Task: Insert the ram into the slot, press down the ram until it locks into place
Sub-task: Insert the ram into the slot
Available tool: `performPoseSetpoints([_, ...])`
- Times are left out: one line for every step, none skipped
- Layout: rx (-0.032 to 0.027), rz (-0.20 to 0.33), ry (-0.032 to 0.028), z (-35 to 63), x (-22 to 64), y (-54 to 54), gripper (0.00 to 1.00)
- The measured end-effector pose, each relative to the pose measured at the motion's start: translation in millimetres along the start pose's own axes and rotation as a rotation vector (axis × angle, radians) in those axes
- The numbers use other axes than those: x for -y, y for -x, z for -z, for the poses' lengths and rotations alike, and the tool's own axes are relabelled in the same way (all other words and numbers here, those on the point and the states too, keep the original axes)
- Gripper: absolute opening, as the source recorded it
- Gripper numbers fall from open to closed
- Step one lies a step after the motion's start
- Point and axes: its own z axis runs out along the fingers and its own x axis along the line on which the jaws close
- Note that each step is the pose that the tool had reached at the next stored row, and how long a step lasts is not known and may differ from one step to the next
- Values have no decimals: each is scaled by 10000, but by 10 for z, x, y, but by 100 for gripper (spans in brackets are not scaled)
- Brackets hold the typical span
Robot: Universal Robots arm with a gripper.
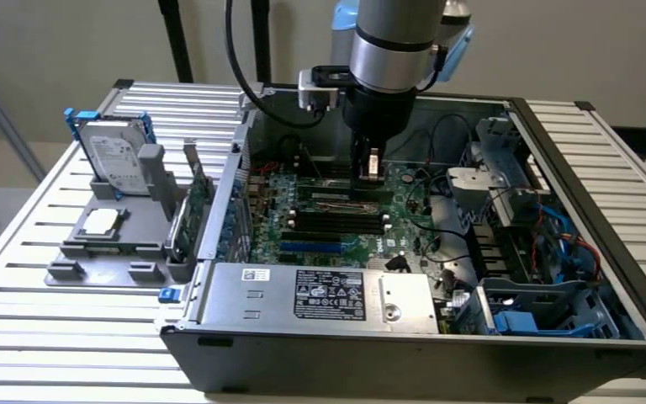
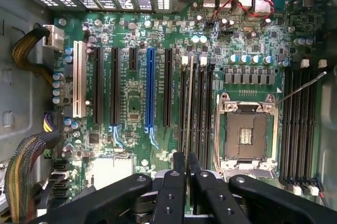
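Observation:
The ram shows edge-on as a thin pale strip held above the black memory slots next to the CPU socket. Its near end runs in between the two black fingertips of my gripper, which is shut on it. In the exterior view, my gripper reaches straight down into the open computer case. There it meets the right end of the ram, a dark-green strip held above the motherboard.
Outside the case, on the exterior view's left, a grey fixture holds a hard drive in a blue caddy and an upright green expansion card. The power supply, drive cage and cables crowd the case.

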Motion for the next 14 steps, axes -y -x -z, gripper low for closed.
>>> performPoseSetpoints([1, -3, 0, -18, 1, -1, 13])
performPoseSetpoints([1, -5, -1, -36, 1, -1, 13])
performPoseSetpoints([0, -6, 0, -54, 2, -2, 13])
performPoseSetpoints([0, -8, 0, -72, 3, -2, 13])
performPoseSetpoints([0, -9, 0, -90, 4, -2, 13])
performPoseSetpoints([1, -10, 0, -108, 4, -2, 13])
performPoseSetpoints([1, -10, 0, -126, 5, -3, 13])
performPoseSetpoints([1, -10, 0, -144, 6, -3, 13])
performPoseSetpoints([-1, -10, 0, -163, 6, -3, 13])
performPoseSetpoints([0, -10, 1, -182, 7, -4, 13])
performPoseSetpoints([0, -10, 2, -199, 8, -4, 13])
performPoseSetpoints([2, -10, 1, -218, 8, -4, 13])
performPoseSetpoints([1, -10, 3, -236, 9, -4, 13])
performPoseSetpoints([0, -11, 4, -254, 10, -5, 13])
